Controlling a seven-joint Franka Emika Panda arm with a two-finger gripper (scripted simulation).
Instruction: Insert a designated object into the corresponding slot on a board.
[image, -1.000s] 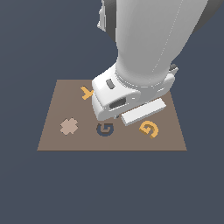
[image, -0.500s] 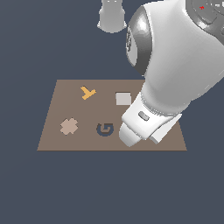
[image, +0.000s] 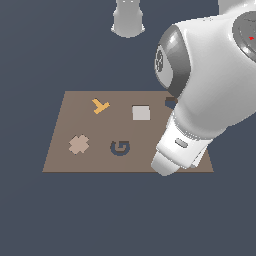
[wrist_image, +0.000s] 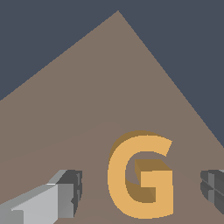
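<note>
Between the spread fingers of the gripper (wrist_image: 142, 190), untouched, lies the flat orange-yellow G-shaped piece (wrist_image: 140, 175) on the brown rectangular board (wrist_image: 87, 109): pre-grasp step, I judge. Next: descend, pinch G, carry it to the dark navy G-shaped slot (image: 120, 148), which sits beyond the orange G and beside the beige cross (image: 79, 144); orange Y piece (image: 100, 105) farther.

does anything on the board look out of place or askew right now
The orange G stands out. It lies flat but askew on the board, between the open gripper fingers, untouched. The G slot is empty. In the exterior view the arm hides the G, so only the wrist view shows it.
</note>
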